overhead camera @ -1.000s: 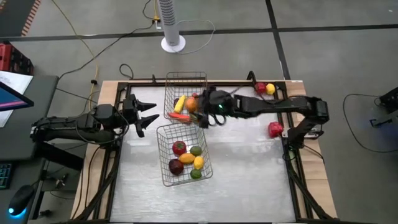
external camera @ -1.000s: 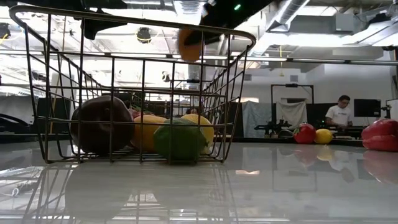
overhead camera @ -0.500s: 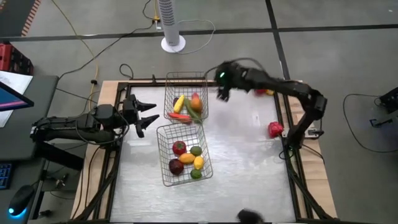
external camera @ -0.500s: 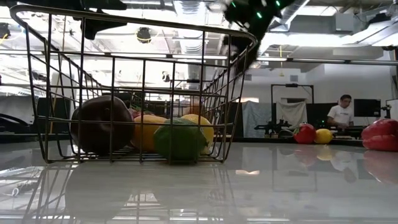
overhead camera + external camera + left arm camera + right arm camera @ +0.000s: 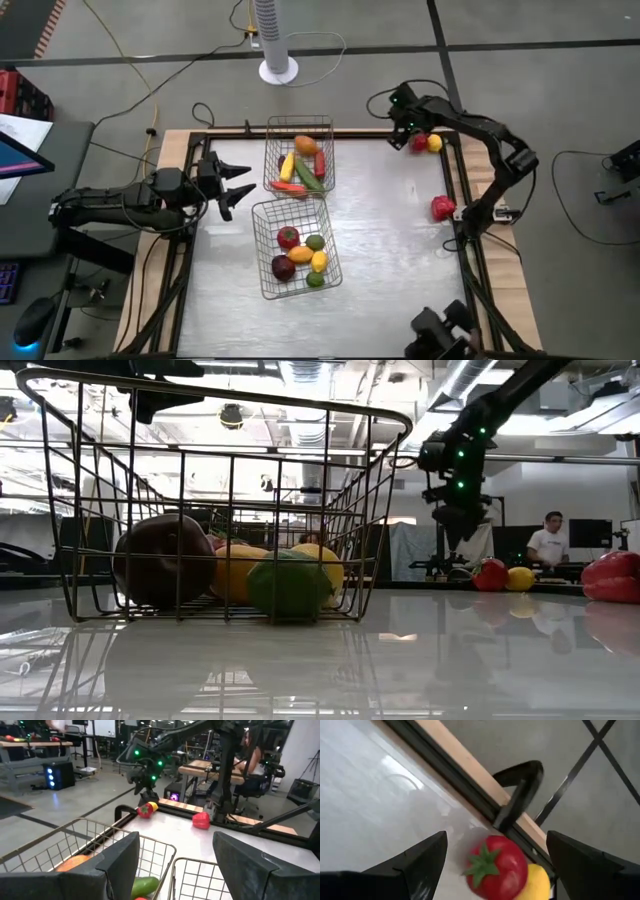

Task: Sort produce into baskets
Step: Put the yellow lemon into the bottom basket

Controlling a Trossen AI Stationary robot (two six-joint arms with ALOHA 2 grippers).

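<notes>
Two silver wire baskets stand mid-table. The far basket (image 5: 298, 155) holds yellow, orange, green and red pieces. The near basket (image 5: 295, 248) holds red, green, yellow and dark purple pieces (image 5: 163, 560). A red tomato (image 5: 497, 867) and a yellow fruit (image 5: 537, 882) lie on the table at its far right corner, and a red pepper (image 5: 443, 208) lies by the right edge. My right gripper (image 5: 405, 120) hangs open above the tomato, one finger on each side of it in the right wrist view (image 5: 496, 840). My left gripper (image 5: 235, 185) waits open left of the baskets.
A black bracket (image 5: 517, 795) and the wooden frame rail (image 5: 455, 175) run close behind the tomato. A dark object (image 5: 440, 335) shows at the near right edge. Bare tabletop (image 5: 390, 230) lies between the baskets and the right edge. A person (image 5: 548, 540) sits in the room beyond.
My right gripper was over the far basket with an orange piece. It has let the piece go, and the piece now lies in the far basket. The gripper has swung toward the table's far right corner and now hangs above the tomato and the yellow fruit.
</notes>
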